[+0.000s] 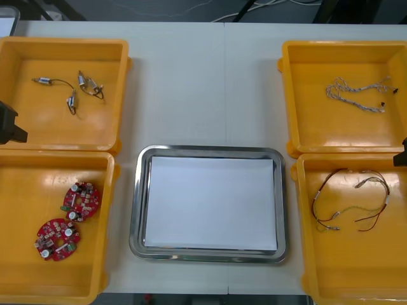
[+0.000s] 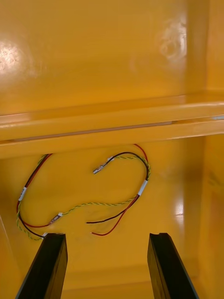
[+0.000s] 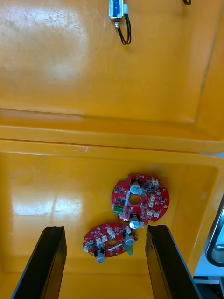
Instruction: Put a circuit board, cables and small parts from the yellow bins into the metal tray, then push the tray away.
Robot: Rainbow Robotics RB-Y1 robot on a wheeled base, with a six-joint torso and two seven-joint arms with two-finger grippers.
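Light tabletop, thin seam running near to far down its middle. Four bins sit on it in two pairs. Left side: far left yellow bin and near left yellow bin, rims touching. Right side: far right yellow bin and near right yellow bin, rims touching. Metal tray lies flat between the two near bins, just beside each, not touching.

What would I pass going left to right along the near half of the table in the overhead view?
Left yellow bin holding red circuit boards → metal tray, white inside → right yellow bin holding red and yellow cables.
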